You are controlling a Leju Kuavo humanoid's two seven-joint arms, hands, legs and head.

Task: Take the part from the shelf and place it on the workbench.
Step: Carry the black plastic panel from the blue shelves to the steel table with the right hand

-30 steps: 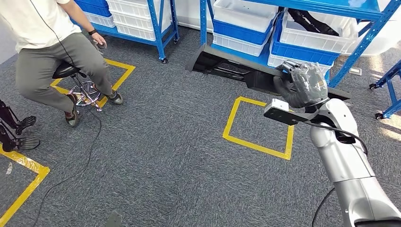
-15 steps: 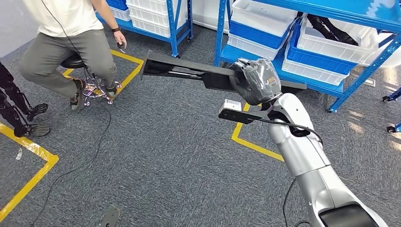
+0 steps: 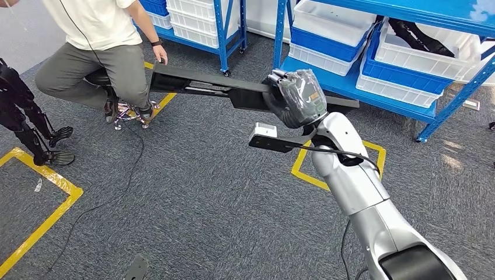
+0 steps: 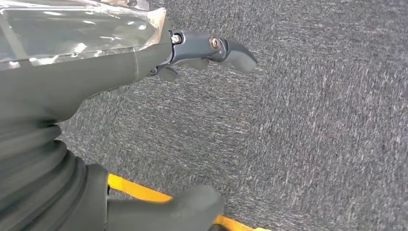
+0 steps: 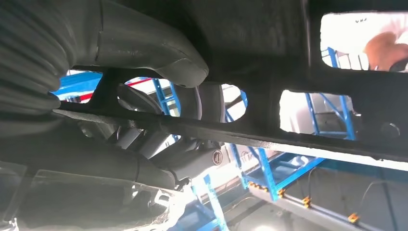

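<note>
The right hand [image 3: 295, 99] stays clamped around the long black part [image 3: 233, 90], carried level above the carpet, while the view has barely changed, with the blue shelf [image 3: 373, 52] still in sight.

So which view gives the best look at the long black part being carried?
The head view: it shows the whole black part end to end, held in the right hand above the carpet. The right wrist view shows a close, dark stretch of it with cut-out openings. The left wrist view looks at carpet.
</note>
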